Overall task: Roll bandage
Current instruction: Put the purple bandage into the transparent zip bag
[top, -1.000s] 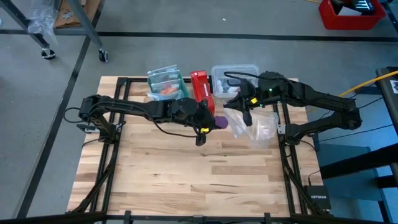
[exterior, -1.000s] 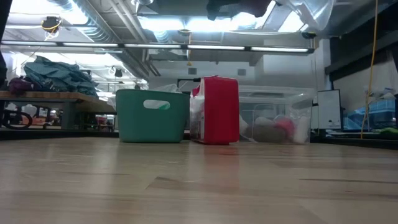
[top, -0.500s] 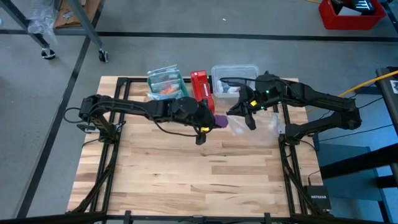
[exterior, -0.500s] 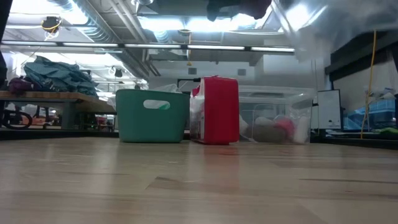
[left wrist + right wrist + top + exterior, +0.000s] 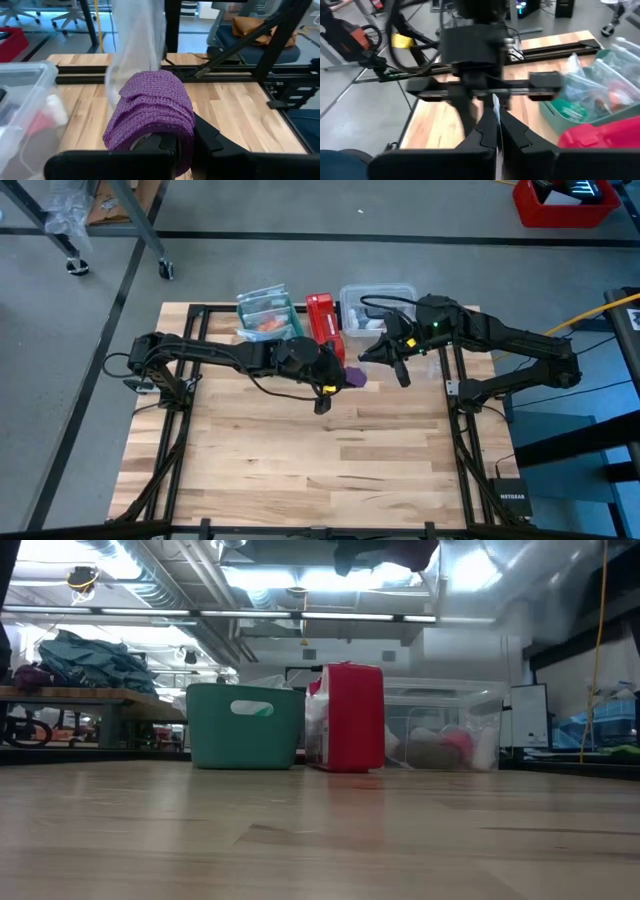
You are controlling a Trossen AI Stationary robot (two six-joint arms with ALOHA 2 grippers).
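A robotics lab or workshop is shown: a wooden table (image 5: pixel 300 450) framed with black metal rails is set on a grey concrete floor (image 5: pixel 250 210). Beyond the table, exposed ceiling ducts (image 5: pixel 180 580), cluttered workbenches (image 5: pixel 70 705) and office chairs (image 5: pixel 65 15) are seen.

Left arm: reaches across the table toward its far middle, left gripper (image 5: pixel 352 376) closed around the bandage (image 5: pixel 152 112).
Right arm: stretched inward opposite, right gripper (image 5: pixel 368 356) fingers pressed together.

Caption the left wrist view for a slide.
Left gripper jaws shut on the rolled purple bandage, clear plastic film hanging just beyond it.
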